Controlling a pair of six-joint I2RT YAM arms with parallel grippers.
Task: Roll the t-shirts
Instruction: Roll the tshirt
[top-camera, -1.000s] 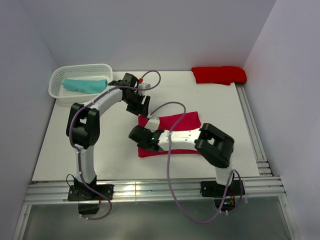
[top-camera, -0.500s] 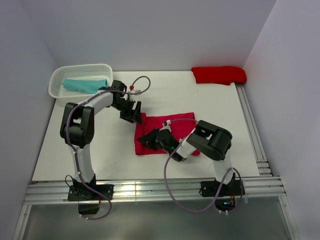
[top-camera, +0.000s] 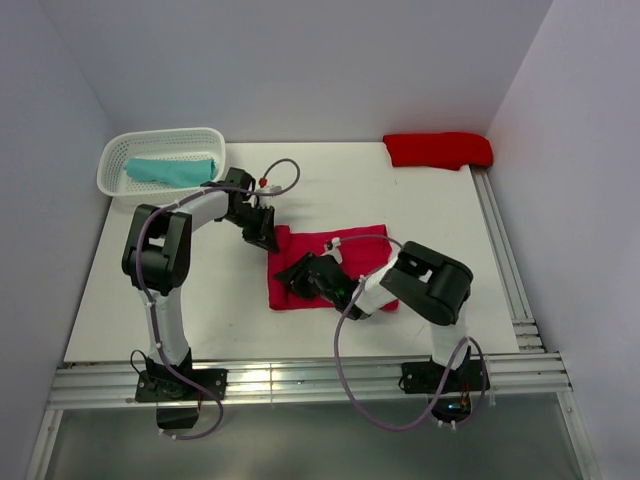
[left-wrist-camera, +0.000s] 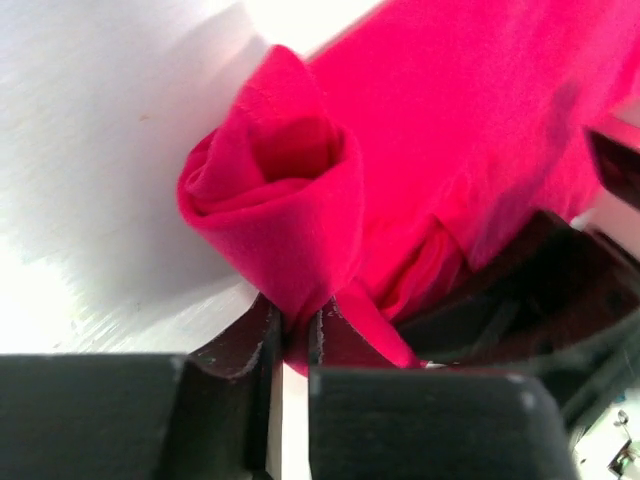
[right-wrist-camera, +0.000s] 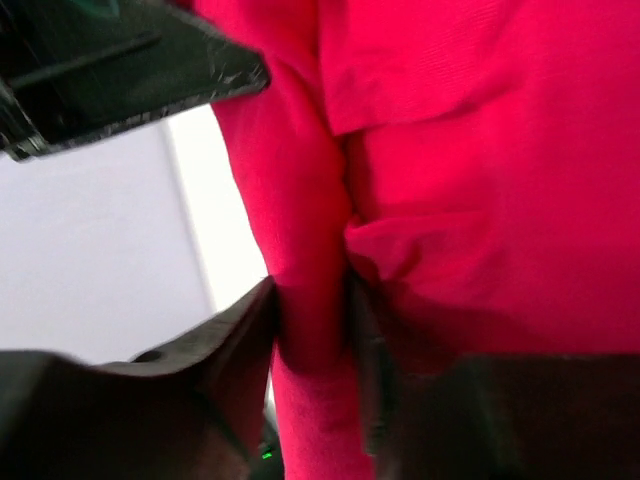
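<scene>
The raspberry-red t-shirt (top-camera: 345, 255) lies flat mid-table, its left edge curled into a loose roll (left-wrist-camera: 270, 190). My left gripper (top-camera: 263, 236) sits at the roll's far end, shut on a pinch of the cloth (left-wrist-camera: 296, 322). At the roll's near end my right gripper (top-camera: 293, 279) has its fingers pressed on either side of the rolled edge (right-wrist-camera: 312, 300). The teal t-shirt bundle (top-camera: 170, 170) lies in the basket. A scarlet t-shirt bundle (top-camera: 438, 149) rests at the far right corner.
The white lattice basket (top-camera: 118, 150) stands at the far left corner. A metal rail (top-camera: 505, 260) runs along the table's right side and another along the near edge (top-camera: 300, 380). Walls close in on the left, back and right.
The left gripper came down onto the raspberry shirt's left edge. The left jaws, open half a second ago, have closed on the cloth. The right arm shifted only slightly.
</scene>
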